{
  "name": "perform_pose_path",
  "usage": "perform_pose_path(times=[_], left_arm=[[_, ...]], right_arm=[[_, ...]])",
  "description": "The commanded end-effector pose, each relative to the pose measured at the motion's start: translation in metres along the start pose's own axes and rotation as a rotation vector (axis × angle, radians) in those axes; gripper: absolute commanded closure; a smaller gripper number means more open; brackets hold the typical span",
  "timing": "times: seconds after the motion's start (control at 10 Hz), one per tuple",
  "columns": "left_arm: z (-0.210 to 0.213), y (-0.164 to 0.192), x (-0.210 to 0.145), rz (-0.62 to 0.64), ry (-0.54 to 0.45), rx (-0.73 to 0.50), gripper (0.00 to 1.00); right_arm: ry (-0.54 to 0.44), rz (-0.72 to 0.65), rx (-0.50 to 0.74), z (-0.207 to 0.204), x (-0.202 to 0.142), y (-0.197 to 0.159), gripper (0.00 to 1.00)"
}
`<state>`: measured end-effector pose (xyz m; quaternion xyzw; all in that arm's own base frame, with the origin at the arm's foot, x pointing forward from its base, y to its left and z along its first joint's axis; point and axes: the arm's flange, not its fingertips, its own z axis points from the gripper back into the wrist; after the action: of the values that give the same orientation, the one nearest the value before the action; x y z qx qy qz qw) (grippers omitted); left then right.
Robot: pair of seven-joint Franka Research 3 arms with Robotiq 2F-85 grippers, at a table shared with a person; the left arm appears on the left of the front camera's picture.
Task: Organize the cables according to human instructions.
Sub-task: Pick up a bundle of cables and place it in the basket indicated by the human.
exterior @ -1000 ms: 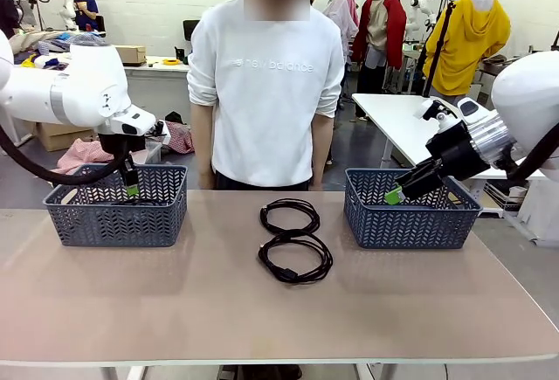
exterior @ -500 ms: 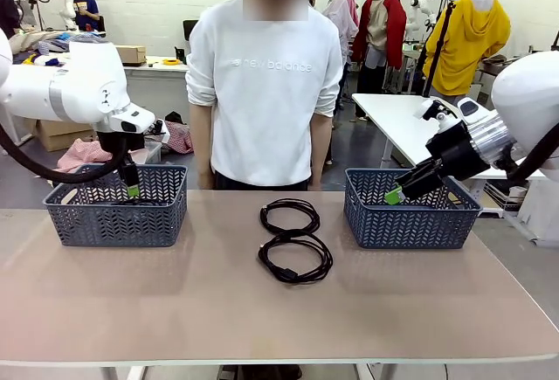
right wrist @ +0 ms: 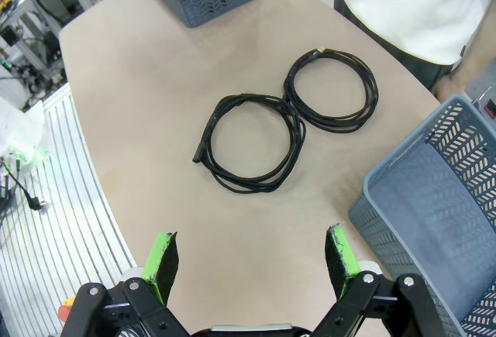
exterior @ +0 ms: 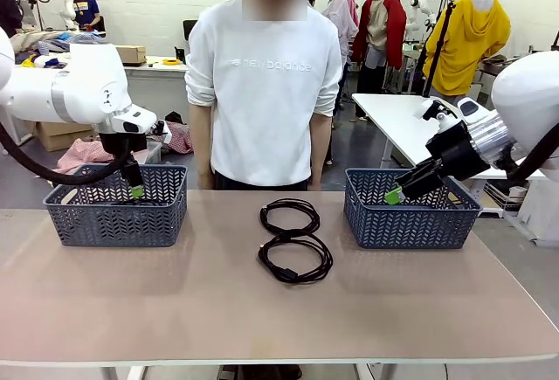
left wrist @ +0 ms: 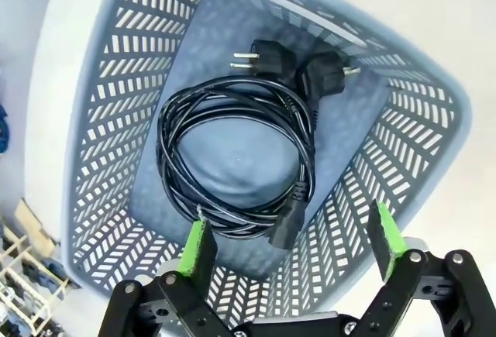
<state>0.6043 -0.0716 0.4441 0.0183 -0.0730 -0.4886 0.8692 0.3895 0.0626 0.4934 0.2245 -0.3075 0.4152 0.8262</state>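
left claw (left wrist: 291, 225) hangs wide open and empty over the blue-grey plastic lattice basket (left wrist: 101, 120) where two thin black coiled power cords (left wrist: 164, 147) already lie, right claw (right wrist: 249, 236) is equally wide, and two matching coils (right wrist: 248, 186), touching each other on the beige counter (right wrist: 155, 81), look yet unsorted.

Basket (right wrist: 385, 232) partly beyond picture edge.

Tan table (exterior: 175, 310): one grey-blue slotted basket (exterior: 115, 218) far left, one matching basket (exterior: 410, 223) far right. Person in white sweatshirt (exterior: 266, 109) at far edge, centre. White table (exterior: 384, 109) beyond, right.
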Motion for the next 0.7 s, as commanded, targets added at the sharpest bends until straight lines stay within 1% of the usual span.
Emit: perform_pose_path(times=[0.0, 0.1, 0.6], left_arm=[[0.0033, 0.0047, 0.0003, 0.061, -0.049, -0.010, 0.00], [0.0000, 0.0000, 0.0000, 0.000, 0.000, 0.000, 0.00], [0.0007, -0.0010, 0.0022, 0.007, -0.009, -0.003, 0.00]], right_arm=[[-0.027, 0.020, 0.014, -0.0016, 0.0010, -0.0030, 0.00], [-0.027, 0.020, 0.014, -0.0016, 0.0010, -0.0030, 0.00], [-0.027, 0.020, 0.014, -0.0016, 0.0010, -0.0030, 0.00]])
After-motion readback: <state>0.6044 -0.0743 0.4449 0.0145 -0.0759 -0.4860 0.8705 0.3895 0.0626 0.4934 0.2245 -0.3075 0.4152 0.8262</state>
